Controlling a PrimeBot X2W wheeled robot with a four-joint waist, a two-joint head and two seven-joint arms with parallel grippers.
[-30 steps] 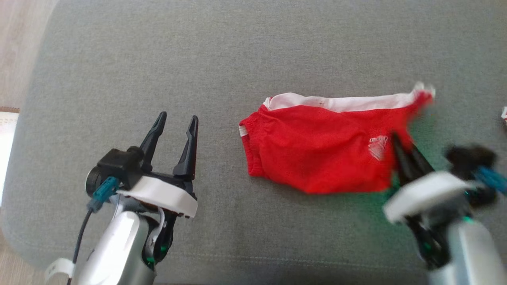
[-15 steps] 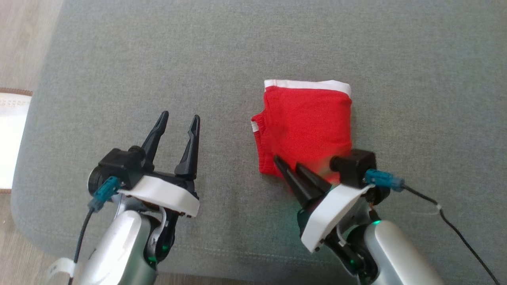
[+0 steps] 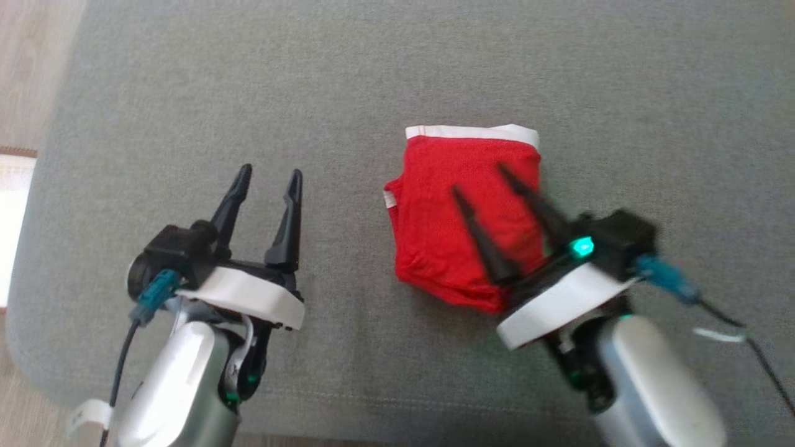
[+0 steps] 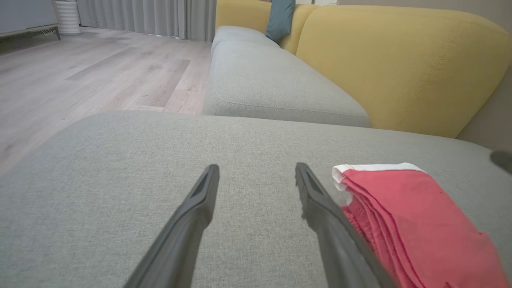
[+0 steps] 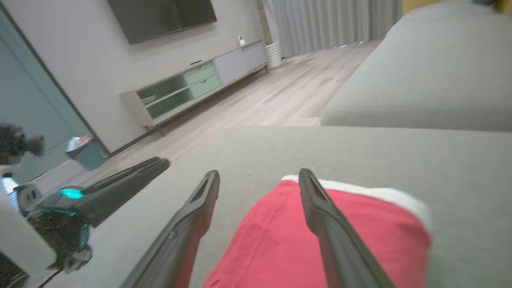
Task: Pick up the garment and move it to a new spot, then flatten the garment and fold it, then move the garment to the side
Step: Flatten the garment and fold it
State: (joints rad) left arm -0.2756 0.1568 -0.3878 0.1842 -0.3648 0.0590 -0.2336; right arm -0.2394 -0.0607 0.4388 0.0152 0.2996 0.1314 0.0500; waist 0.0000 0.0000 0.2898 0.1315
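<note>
Since a moment ago our right claw [image 3: 479, 179] has let go and swung over the garment [image 3: 435, 211], its fingers now spread wide. The folded red garment lies beneath those fingers on the grey cushion [image 3: 372, 74], off to the right of our left claw [image 3: 271, 171], which is also wide. We should pinch all layers together so the fold survives sliding aside.

I see red shorts [image 3: 428, 230] with a white band, a plain grey sofa cushion [image 3: 217, 93], a yellow backrest [image 4: 400, 60].
</note>
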